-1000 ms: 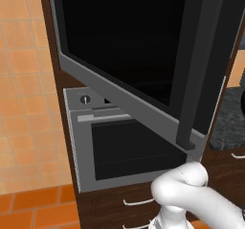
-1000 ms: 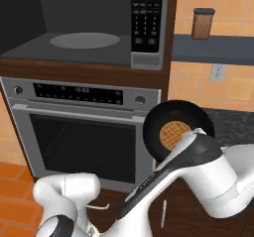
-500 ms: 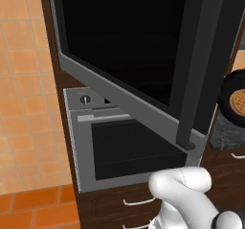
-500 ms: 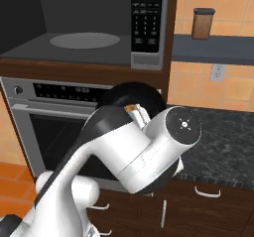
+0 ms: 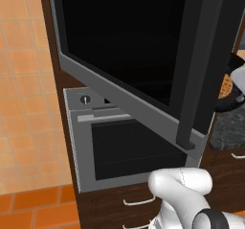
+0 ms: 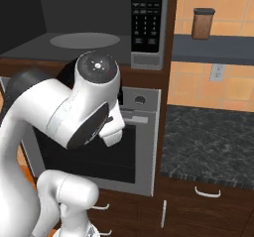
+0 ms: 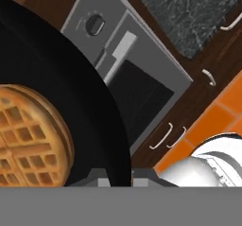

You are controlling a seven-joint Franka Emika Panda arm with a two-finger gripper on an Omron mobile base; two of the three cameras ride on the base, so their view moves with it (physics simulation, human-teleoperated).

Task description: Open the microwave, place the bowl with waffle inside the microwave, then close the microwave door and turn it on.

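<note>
One microwave (image 6: 94,37), cavity exposed, its microwave door (image 5: 143,55) swung wide above the silver oven (image 5: 119,146). Bowl with waffle (image 7: 52,126) is held out in front of the oven, below the cavity (rim pinched). Gripper (image 7: 120,175) fingers clamp either side of the bowl's dark rim.

Rendered home kitchen, built-in microwave (image 6: 99,37) above silver oven (image 5: 124,146), dark stone counter (image 6: 208,142), orange wall tiles (image 5: 24,79), wooden drawers (image 6: 198,206).
</note>
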